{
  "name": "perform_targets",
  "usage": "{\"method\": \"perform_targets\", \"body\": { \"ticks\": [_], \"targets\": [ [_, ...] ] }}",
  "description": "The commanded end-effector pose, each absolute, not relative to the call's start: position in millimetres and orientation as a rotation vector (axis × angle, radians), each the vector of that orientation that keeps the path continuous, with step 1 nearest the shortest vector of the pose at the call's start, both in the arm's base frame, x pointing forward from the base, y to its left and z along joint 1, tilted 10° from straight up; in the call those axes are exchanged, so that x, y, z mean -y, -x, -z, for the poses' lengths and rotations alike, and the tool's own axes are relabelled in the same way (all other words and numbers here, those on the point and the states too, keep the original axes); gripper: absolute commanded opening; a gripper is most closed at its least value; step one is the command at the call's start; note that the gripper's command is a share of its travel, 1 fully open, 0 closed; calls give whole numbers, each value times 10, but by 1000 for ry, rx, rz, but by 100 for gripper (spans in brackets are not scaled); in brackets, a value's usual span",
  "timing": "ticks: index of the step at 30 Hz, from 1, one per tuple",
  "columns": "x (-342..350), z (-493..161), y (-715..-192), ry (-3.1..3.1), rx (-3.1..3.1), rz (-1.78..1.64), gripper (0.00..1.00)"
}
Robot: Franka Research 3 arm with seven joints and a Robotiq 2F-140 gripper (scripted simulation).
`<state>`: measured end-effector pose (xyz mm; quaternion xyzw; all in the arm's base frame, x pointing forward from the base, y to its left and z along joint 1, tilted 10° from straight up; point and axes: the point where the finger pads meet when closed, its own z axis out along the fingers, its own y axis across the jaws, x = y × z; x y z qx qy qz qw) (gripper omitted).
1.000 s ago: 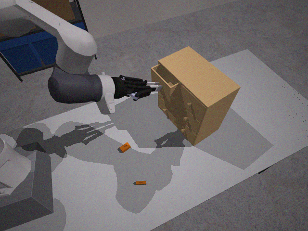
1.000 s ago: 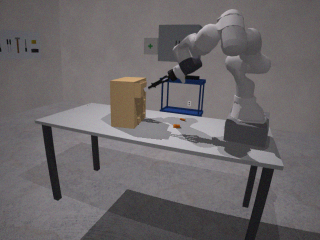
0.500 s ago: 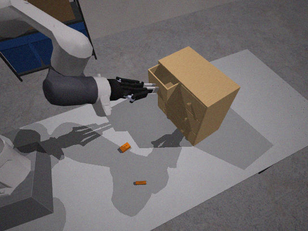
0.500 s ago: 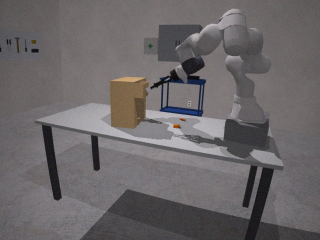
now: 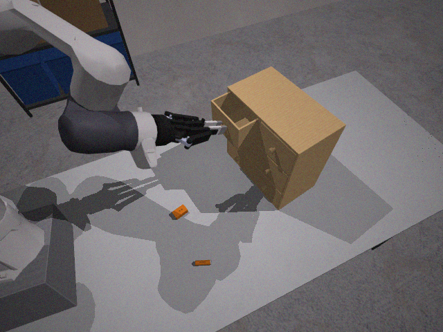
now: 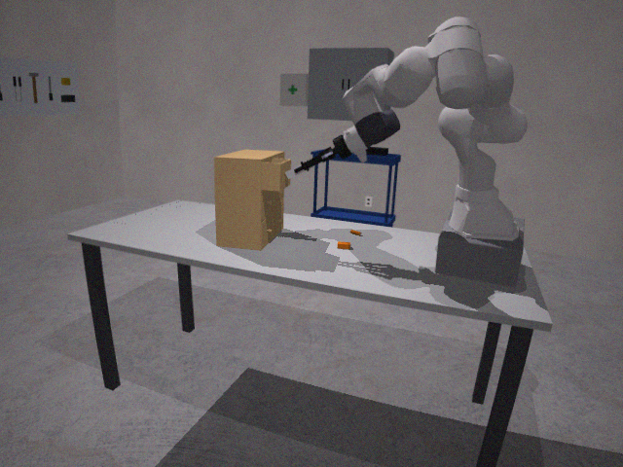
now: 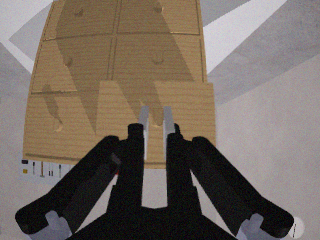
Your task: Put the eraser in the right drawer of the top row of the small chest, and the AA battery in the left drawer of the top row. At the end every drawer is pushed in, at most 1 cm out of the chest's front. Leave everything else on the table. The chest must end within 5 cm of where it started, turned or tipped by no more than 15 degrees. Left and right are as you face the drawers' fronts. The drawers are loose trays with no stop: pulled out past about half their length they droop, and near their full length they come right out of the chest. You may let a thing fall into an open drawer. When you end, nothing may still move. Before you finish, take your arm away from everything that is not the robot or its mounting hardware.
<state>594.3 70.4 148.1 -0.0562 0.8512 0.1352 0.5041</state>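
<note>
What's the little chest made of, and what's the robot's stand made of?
The chest looks like pale matte wood, with fine grain lines. The stand is plain dull grey, maybe painted metal; I can't tell.

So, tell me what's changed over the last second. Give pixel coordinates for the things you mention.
The top-left drawer [image 5: 221,115] [image 6: 277,175] [image 7: 192,107] has slid further out towards the robot; the end effector [image 5: 223,126] [image 6: 290,173] [image 7: 156,117] drew back with it, fingers closed around its knob [image 7: 157,121]. Chest [image 5: 286,107] [image 6: 238,200] [image 7: 85,47], eraser [image 5: 180,211] [image 6: 344,245] and battery [image 5: 203,262] [image 6: 355,233] stayed put.
</note>
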Motion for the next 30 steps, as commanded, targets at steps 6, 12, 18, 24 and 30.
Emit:
{"method": "perform_targets", "body": {
  "ticks": [6,12,18,24,30],
  "targets": [
    [-704,-1487,-5932,139,-2051,-326,8],
    [-704,-1487,-5932,139,-2051,-326,8],
    [-704,-1487,-5932,139,-2051,-326,10],
    [-704,-1487,-5932,139,-2051,-326,15],
    [-704,-1487,-5932,139,-2051,-326,20]
  ]
}}
